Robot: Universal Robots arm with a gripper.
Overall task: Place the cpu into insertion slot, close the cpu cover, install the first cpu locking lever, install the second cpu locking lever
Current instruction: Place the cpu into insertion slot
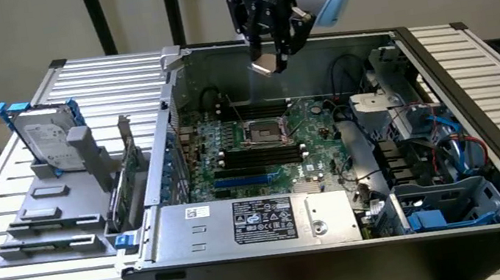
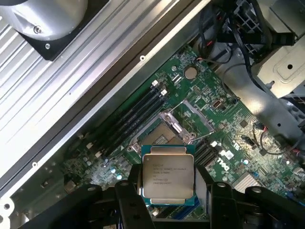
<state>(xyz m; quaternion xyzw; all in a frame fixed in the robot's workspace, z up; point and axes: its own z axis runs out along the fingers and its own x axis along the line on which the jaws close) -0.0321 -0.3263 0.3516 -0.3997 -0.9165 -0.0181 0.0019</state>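
Fingers: black, set wide, clamped on two opposite edges of the cpu.
Gripper: high above the open computer case, near its back wall.
Cpu: held flat, silvery printed top facing the wrist camera, well above the board.
Insertion slot: on the green circuit board, unfilled.
Cpu cover: frame swung off, just beside the slot.
Memory slots: long, black, near the slot.
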